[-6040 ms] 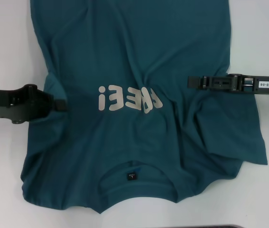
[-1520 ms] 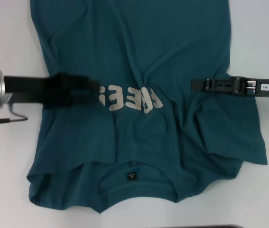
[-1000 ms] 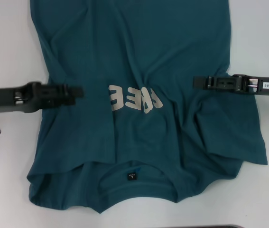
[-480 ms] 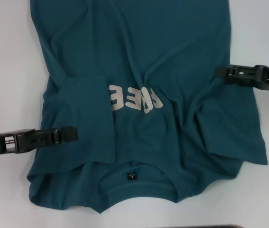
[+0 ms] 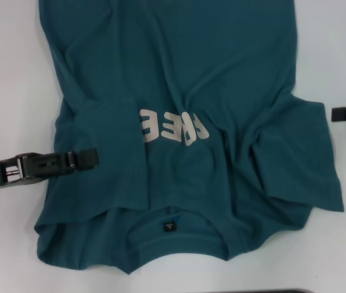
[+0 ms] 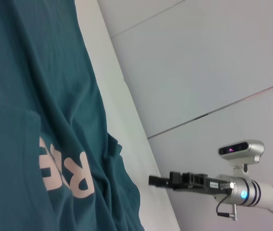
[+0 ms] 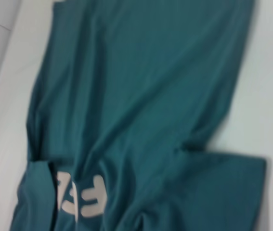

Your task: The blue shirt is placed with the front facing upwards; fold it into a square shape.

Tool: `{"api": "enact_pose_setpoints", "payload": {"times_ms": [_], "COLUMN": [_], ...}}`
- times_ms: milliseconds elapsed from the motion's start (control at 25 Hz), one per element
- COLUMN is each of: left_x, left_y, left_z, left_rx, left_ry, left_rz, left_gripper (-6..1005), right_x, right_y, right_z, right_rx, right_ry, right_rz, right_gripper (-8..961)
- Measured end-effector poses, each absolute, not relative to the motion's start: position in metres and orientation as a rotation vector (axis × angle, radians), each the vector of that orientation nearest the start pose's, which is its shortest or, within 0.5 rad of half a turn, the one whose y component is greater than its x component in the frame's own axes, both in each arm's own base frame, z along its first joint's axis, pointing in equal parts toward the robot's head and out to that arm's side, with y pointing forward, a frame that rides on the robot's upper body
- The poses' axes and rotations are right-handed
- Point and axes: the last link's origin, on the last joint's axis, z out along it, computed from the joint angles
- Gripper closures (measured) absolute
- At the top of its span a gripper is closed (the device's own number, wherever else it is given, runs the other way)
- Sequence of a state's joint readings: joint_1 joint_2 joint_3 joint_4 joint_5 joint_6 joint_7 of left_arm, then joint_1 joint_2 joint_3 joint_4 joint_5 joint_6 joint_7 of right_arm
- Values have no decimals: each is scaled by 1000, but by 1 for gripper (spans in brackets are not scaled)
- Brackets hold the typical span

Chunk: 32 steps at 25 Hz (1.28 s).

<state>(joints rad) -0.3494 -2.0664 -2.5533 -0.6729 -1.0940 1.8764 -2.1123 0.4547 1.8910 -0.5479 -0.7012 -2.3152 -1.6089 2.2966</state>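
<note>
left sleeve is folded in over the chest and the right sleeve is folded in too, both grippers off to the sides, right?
Not quite. Only the left sleeve of the blue shirt is folded in; the head view shows the right sleeve spread outward, unfolded. The left gripper is over the shirt's left edge; the right gripper is off to the right.

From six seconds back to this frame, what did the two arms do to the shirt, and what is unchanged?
The left sleeve of the blue shirt was folded inward and now covers the exclamation mark of the lettering. The left tool has let go and moved nearer the collar. The right tool has withdrawn off the shirt to the table edge. The right sleeve, collar and body lie as before.
</note>
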Motion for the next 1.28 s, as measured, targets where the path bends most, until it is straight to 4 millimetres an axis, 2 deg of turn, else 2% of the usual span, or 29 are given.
{"api": "enact_pose_setpoints", "payload": {"times_ms": [160,440,1280], "left_x": [-295,-296,-299], "left_y": [250,251,251], "left_z": [18,18,17], "left_rx": [-2486,-2473,-2456], "left_ry": [-1874,-1874,-1884], "left_rz": [-961,-964,-962], "left_gripper": [409,409,409], "right_x": [355,357,359], "right_y": [301,298,302], "right_z": [83,76,63], "right_rx": [-2120,-2066,-2006], "right_ry": [1949,2030,2100], "right_rz": [358,402,403], "right_gripper": [55,55,55]}}
